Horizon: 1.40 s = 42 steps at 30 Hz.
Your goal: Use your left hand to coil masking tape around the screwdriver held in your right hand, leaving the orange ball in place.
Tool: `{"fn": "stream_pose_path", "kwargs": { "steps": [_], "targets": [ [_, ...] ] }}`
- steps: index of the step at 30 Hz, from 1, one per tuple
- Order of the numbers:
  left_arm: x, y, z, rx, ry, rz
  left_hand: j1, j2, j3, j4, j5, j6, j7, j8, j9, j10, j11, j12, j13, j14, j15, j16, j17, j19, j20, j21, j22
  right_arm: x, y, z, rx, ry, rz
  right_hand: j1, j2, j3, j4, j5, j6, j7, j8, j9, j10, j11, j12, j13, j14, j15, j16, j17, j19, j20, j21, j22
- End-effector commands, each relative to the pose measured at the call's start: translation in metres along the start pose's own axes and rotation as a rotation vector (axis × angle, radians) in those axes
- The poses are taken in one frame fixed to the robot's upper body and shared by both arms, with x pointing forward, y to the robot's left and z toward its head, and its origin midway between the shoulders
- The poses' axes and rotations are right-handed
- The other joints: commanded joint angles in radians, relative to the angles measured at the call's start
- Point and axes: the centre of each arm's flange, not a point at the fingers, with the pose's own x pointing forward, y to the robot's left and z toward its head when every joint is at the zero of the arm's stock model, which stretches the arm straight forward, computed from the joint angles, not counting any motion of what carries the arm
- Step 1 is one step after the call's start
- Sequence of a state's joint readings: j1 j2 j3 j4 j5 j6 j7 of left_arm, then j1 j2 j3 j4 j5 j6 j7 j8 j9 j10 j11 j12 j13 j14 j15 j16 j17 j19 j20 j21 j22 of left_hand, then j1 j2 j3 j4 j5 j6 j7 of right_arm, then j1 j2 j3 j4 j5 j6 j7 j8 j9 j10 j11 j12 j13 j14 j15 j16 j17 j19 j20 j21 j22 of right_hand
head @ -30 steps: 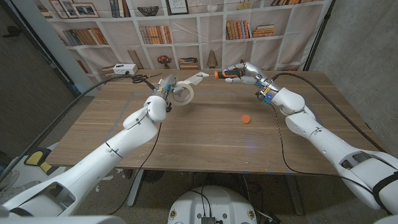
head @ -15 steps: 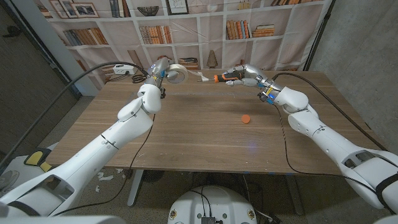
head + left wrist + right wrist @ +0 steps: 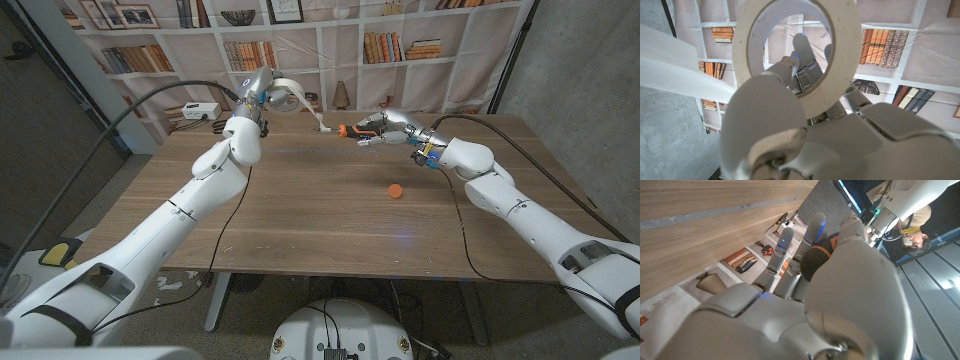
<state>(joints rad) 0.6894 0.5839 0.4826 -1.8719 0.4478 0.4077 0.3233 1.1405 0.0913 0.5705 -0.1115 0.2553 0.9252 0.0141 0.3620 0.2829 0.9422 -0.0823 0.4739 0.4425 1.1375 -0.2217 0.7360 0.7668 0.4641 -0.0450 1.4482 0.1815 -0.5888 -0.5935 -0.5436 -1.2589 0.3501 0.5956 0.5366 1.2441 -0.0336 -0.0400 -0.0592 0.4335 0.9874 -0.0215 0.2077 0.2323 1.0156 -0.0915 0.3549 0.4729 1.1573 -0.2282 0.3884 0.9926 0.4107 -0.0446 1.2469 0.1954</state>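
Compared with a second ago, the masking tape roll (image 3: 283,97) is carried higher and farther back, from just above the table's far left part to a raised spot against the bookshelf backdrop (image 3: 400,40). The screwdriver (image 3: 352,129) is shifted slightly toward the left hand, and a stretched strip of tape (image 3: 312,117) is now seen running from the roll down to the screwdriver's tip. The orange ball (image 3: 396,190) is unmoved on the wooden table (image 3: 300,220), well apart from both hands.

The left hand (image 3: 258,92) is held up high at the end of a long-reaching arm, fingers clamped on the roll; in the left wrist view the roll (image 3: 797,55) is seen gripped from inside its ring. The right hand (image 3: 395,127) is closed around the screwdriver's handle, which is held level above the table's far edge.
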Motion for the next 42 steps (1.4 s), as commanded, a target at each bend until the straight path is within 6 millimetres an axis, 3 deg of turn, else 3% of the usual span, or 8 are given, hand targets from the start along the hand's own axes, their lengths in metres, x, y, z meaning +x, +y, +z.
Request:
{"fn": "stream_pose_path", "kwargs": {
  "steps": [1,19,42],
  "targets": [
    [0.021,0.005,0.027,-0.038,-0.096,0.027,-0.001,0.007,0.003,0.004,0.008,0.003,-0.004,-0.003,0.001,0.049,-0.053,-0.005,0.003,-0.006,-0.008,0.004,0.01,0.003,-0.019,-0.003,0.002,0.015,0.023,0.0,-0.349,0.168,-0.055,0.181,0.189,-0.004,0.002,0.004,0.1,-0.088,0.007,0.0,0.001,0.004,-0.001,0.003,0.007,-0.003,-0.003,0.002,-0.001,-0.142,0.006,0.0],
    [0.024,0.012,0.048,-0.04,-0.157,0.003,-0.008,0.008,0.006,0.008,0.019,0.002,-0.003,-0.013,-0.001,0.05,-0.053,-0.01,0.009,-0.015,-0.008,0.002,0.041,0.001,-0.021,-0.013,0.003,0.02,0.046,-0.003,-0.646,0.25,-0.215,0.184,0.191,-0.009,0.006,0.006,0.104,-0.088,0.008,0.0,0.006,0.001,-0.005,0.002,0.013,-0.003,-0.007,0.005,-0.004,-0.141,0.012,-0.001],
    [0.02,0.011,0.053,-0.111,-0.181,-0.087,-0.007,0.009,0.009,0.005,0.029,0.005,0.008,-0.021,-0.003,0.057,-0.049,-0.018,0.012,-0.019,-0.007,0.001,0.077,-0.001,-0.017,-0.014,0.009,0.035,0.058,0.002,-0.91,0.436,-0.409,0.189,0.193,-0.017,0.011,0.007,0.122,-0.083,0.013,0.0,0.035,0.004,-0.005,-0.006,0.041,-0.003,0.0,0.014,0.004,-0.139,0.029,0.001]
  ]
}}
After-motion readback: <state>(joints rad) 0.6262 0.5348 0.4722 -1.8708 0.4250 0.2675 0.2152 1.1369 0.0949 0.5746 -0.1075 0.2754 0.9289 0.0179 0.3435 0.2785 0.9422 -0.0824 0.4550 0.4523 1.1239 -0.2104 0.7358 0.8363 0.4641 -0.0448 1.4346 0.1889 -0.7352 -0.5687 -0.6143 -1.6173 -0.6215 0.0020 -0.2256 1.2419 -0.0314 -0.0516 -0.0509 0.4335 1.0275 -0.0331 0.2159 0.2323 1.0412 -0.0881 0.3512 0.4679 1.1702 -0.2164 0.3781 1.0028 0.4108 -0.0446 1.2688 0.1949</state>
